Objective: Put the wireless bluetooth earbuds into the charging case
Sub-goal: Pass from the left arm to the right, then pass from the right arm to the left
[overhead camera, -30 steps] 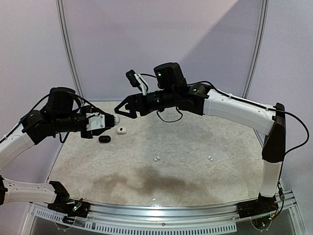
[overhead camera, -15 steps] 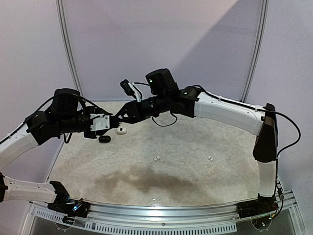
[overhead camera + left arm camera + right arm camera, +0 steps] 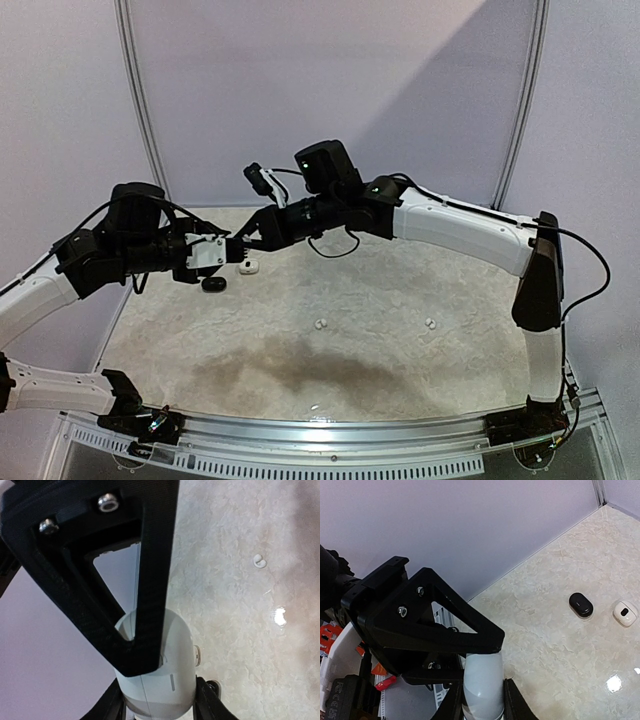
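Both arms meet in the air over the far left of the table (image 3: 470, 290). Left claw (image 3: 162, 702) is clamped on the white charging case (image 3: 176, 645). The case's long axis runs along the claw's fingers, rounded end pointing outward at the right arm. Right claw (image 3: 482, 702) is closed on that same end from the opposite side, one black finger lying across the shell. We note a white earbud (image 3: 320, 324) loose mid-table and a second earbud (image 3: 430, 323) well apart to its right, both too small to tell which way they point. A black oval case (image 3: 213, 284) and a small white case (image 3: 248, 266) lie on the table under the claws
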Controlling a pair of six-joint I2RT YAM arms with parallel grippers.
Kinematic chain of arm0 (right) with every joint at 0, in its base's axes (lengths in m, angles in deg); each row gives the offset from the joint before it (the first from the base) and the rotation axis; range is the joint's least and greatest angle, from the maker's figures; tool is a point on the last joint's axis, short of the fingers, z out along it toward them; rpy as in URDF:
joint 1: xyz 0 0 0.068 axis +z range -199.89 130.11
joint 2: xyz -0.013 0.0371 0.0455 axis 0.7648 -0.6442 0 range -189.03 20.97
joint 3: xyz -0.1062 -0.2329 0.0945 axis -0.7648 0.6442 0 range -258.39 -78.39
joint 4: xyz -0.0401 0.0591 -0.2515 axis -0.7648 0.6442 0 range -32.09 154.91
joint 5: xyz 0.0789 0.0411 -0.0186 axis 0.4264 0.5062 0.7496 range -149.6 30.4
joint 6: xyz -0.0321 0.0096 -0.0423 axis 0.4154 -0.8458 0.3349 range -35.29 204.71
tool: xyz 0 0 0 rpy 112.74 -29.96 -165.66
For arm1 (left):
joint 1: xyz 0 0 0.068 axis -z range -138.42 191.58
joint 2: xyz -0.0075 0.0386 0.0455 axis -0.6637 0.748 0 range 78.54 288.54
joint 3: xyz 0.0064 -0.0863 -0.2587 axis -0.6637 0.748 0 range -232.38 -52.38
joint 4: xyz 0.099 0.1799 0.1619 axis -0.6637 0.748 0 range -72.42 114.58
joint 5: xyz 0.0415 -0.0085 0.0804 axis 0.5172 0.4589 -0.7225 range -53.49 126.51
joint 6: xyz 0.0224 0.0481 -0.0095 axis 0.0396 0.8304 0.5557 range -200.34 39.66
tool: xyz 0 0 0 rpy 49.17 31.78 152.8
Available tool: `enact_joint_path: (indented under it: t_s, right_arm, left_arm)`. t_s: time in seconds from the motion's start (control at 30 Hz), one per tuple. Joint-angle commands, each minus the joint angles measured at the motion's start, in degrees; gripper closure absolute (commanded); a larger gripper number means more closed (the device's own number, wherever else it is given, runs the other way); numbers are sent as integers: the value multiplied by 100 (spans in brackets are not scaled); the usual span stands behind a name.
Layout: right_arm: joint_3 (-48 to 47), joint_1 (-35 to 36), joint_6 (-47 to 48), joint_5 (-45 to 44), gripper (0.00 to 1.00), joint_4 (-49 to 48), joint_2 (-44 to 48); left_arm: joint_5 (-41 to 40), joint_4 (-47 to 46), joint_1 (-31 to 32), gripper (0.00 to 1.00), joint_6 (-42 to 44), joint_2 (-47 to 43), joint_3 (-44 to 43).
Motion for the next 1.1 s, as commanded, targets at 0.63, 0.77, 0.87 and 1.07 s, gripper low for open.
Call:
enact_joint_path:
  t_s: [0.63, 0.77, 0.87, 1.07]
  right_arm:
    - [1417, -281, 1030, -552, 100, -713, 1468]
    - [1989, -276, 1671, -587, 100, -985, 2128]
    - [2299, -278, 2068, -489, 100, -1118, 2539]
    - [2883, -259, 2314, -127, 100, -1846, 3011]
  left_arm:
    - [2260, 69, -273, 1, -4371, -428, -576]
    - [3495, -469, -704, 1, -5468, -474, -583]
    - [4291, -682, -803, 4, -5831, -247, -607]
    - [5253, -1690, -730, 24, -6125, 275, -655]
